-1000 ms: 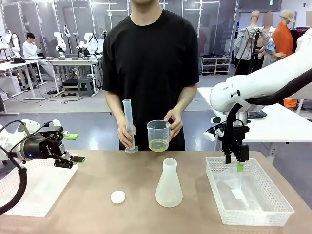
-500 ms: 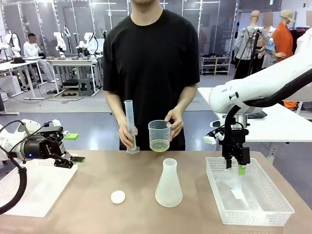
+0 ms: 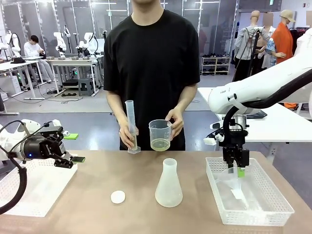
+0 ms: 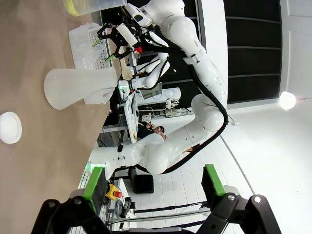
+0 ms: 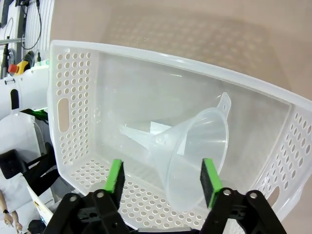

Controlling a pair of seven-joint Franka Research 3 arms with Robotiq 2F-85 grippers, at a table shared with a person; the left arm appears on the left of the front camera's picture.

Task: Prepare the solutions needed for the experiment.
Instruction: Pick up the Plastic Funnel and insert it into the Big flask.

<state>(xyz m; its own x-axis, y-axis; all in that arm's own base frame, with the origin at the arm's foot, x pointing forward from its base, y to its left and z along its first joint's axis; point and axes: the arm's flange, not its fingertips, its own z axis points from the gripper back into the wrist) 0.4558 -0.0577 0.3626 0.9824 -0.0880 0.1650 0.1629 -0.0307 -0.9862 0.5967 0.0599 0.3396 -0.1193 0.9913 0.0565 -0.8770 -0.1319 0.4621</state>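
Observation:
The solutions (image 3: 159, 145) are a shallow pale yellow-green layer in a clear beaker (image 3: 160, 127) that the person holds in one hand above the table's far edge. The other hand holds a tall graduated cylinder (image 3: 130, 122). A whitish conical flask (image 3: 168, 184) stands mid-table, also seen as the flask (image 4: 80, 87) in the left wrist view. My right gripper (image 3: 237, 168) hangs low in the white basket (image 3: 256, 217). In the right wrist view this gripper (image 5: 163, 178) is open, its pads either side of a clear funnel (image 5: 195, 141) lying there. My left gripper (image 3: 73, 160) is open and holds nothing.
A small white cap (image 3: 117, 196) lies left of the flask. A white tray (image 3: 29, 190) sits under my left gripper at the table's left edge. The basket wall (image 5: 78, 107) rings the funnel loosely. Bare tabletop lies between cap and tray.
My right gripper has sunk a little lower into the basket, closer to the funnel. The person's hands have shifted slightly. The left arm has not moved.

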